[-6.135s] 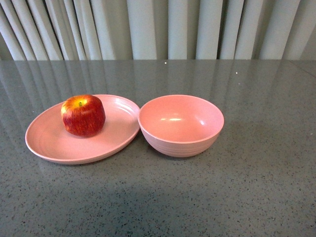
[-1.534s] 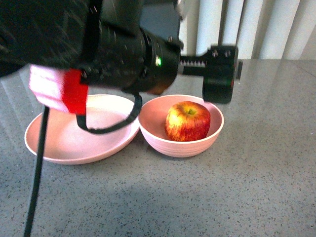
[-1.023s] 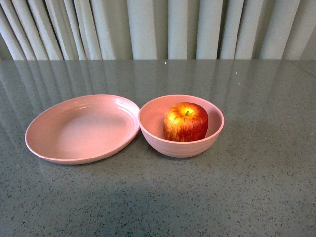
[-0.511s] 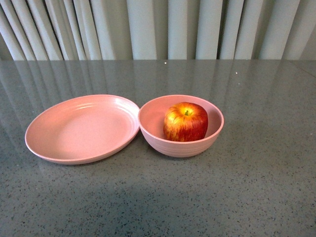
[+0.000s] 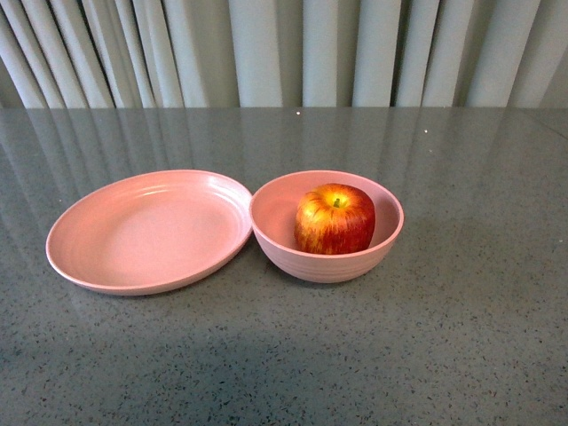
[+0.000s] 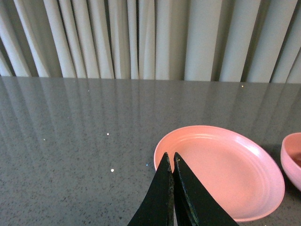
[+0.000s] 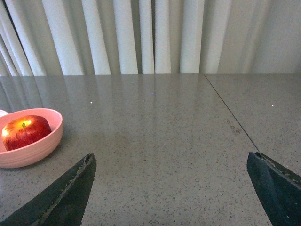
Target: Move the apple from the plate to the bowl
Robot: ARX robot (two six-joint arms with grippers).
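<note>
The red apple (image 5: 334, 218) with its yellow top sits upright inside the deep pink bowl (image 5: 284, 249) at the table's middle. The shallow pink plate (image 5: 146, 231) lies beside the bowl on its left, touching its rim, and holds nothing. Neither arm shows in the front view. In the left wrist view my left gripper (image 6: 170, 156) is shut and empty, tips over the plate's (image 6: 225, 169) near rim. In the right wrist view my right gripper (image 7: 171, 157) is open wide and empty over bare table, with the bowl (image 7: 33, 148) and the apple (image 7: 26, 131) off to one side.
The grey speckled table (image 5: 461, 337) runs back to a wall of pale curtains (image 5: 284, 53). A thin seam (image 7: 230, 113) crosses the tabletop in the right wrist view.
The apple has gone from the plate into the bowl. The arm that filled the front view 1.5 s ago has pulled out of it. Neither the apple, the bowl nor the plate has moved in the last second.
</note>
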